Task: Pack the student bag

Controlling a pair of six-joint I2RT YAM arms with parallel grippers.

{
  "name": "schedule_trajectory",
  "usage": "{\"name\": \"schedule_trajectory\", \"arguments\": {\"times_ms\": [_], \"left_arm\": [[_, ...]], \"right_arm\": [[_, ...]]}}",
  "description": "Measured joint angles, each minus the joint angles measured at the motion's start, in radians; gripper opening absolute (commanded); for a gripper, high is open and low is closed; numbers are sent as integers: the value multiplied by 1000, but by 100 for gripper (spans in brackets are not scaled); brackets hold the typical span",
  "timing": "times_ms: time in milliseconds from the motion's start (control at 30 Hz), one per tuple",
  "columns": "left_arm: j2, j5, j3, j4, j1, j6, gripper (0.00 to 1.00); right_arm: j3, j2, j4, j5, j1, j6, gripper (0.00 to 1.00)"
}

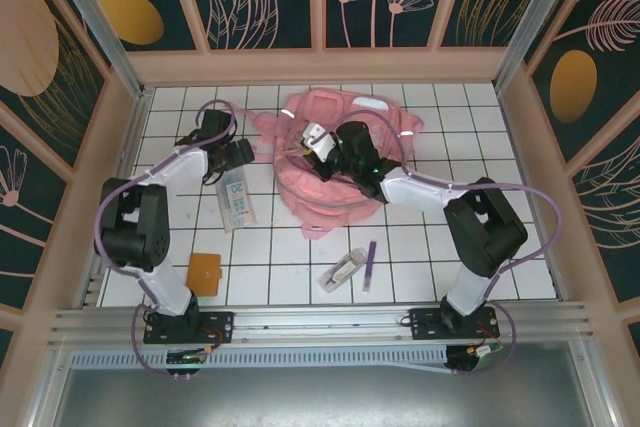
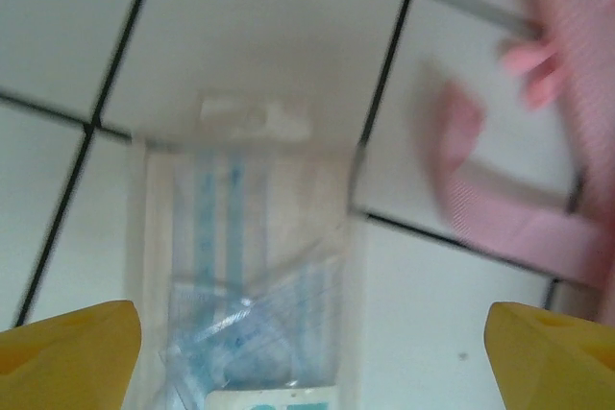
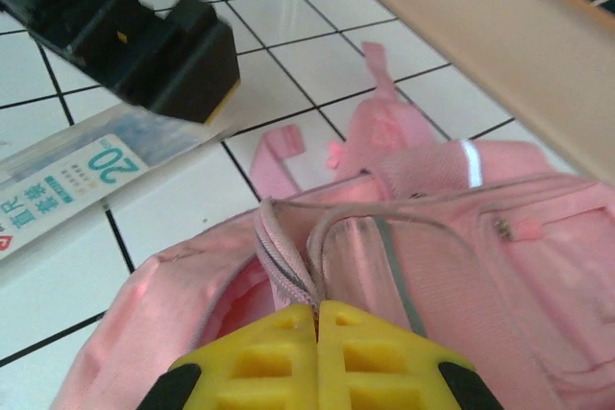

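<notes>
The student bag (image 1: 335, 182), a soft pink backpack, lies open at the back middle of the tiled table. My right gripper (image 1: 318, 142) is shut on the bag's zipper edge (image 3: 288, 271); its yellow fingertips meet at the seam (image 3: 317, 306), and the pink lining shows below the lifted edge. My left gripper (image 1: 235, 157) hovers left of the bag, open, above a clear plastic packet (image 1: 236, 202). In the left wrist view its yellow fingertips (image 2: 67, 357) stand wide apart on either side of the packet (image 2: 250, 266), and nothing is held between them (image 2: 312, 319).
A pink strap (image 2: 490, 208) lies on the tiles right of the packet. An orange flat item (image 1: 204, 274) sits near the left arm's base. A purple pen (image 1: 369, 265) and a small clear-wrapped item (image 1: 342, 269) lie at the front middle. Wooden walls (image 1: 320, 65) enclose the table.
</notes>
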Motion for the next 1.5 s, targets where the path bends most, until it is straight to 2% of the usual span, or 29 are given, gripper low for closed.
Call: {"name": "schedule_trajectory", "arguments": {"times_ms": [67,233,333,533,667,833,1033,1100,1200,1267,1500], "left_arm": [[30,26,-6,-23,1,-25,91],[35,45,-22,-55,1,-61,95],[43,61,-31,-57,1,-75,92],[59,50,-35,-59,7,-86,78],[51,45,-48,-51,10,-87,70],[18,75,-99,8,21,-103,61],[-30,190,-175,123,62,-166,56],[-40,239,-192,153,71,-189,53],[-48,328,-209,192,89,-228,52],[-53,394,-221,219,97,-263,51],[-76,583,-245,275,94,-382,49]], "right_arm": [[18,10,-23,-26,0,15,10],[18,12,-38,-58,0,45,37],[18,5,-41,-75,0,62,46],[19,-50,-22,-197,4,68,48],[26,-64,47,-278,9,146,52],[103,-26,79,-368,-11,390,51],[263,149,167,-435,-80,846,49],[283,203,183,-443,-86,952,49],[343,274,109,-441,-78,1033,49],[411,311,14,-445,-72,1019,50],[739,437,-428,-470,-48,680,55]]}}
